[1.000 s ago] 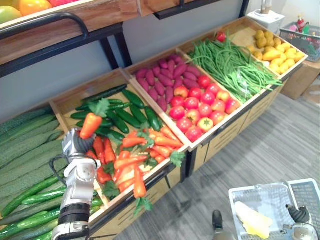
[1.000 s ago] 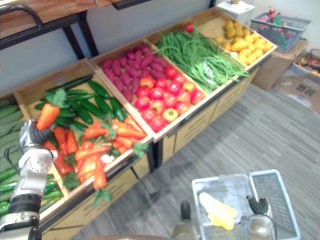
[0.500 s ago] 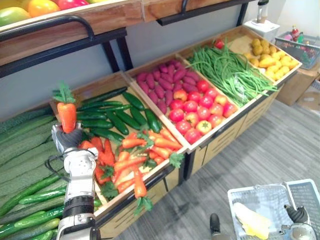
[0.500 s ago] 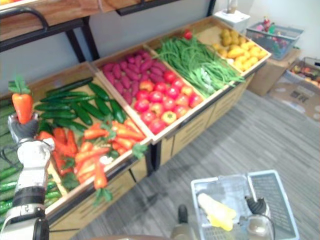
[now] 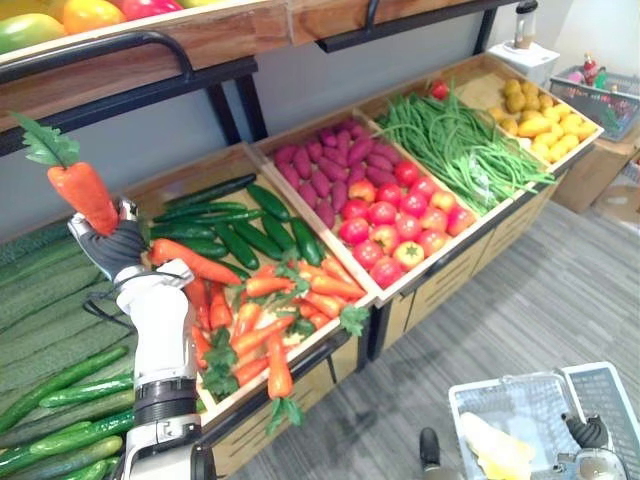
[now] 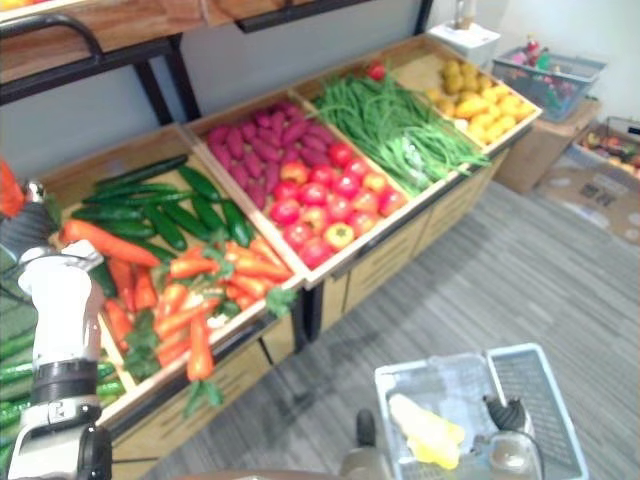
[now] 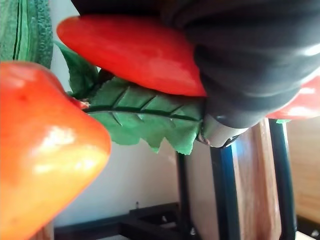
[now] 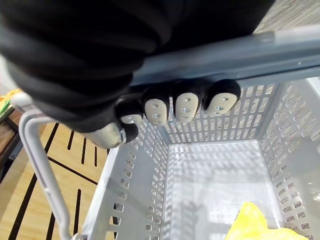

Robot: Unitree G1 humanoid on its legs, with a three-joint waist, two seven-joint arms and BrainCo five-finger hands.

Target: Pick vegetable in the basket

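- Carrot [image 5: 84, 192] has come up out of the carrot crate [image 5: 200, 168]: a second ago it was just over the pile, now it is held high past the crate's back-left corner, leaves up.
- Left hand [image 5: 112, 247] is still clenched round its lower end.
- So the pick looks done; what remains is the carry across and the drop.
- Basket [image 8: 295, 145] hangs off the stand's front right, well apart from the carrot. Right hand [image 8: 185, 106] has its fingers curled round the handle [image 8: 280, 42].
- Basket contents: one yellow item [image 5: 495, 452], can't tell what.
- Carrot crate: loose carrots [image 5: 270, 310] at the front, cucumbers [image 5: 235, 225] at the back.
- Crates to the right: purple tubers [image 5: 335, 160] with tomatoes [image 5: 400, 215], then green beans [image 5: 460, 135], then yellow produce [image 5: 545, 105].
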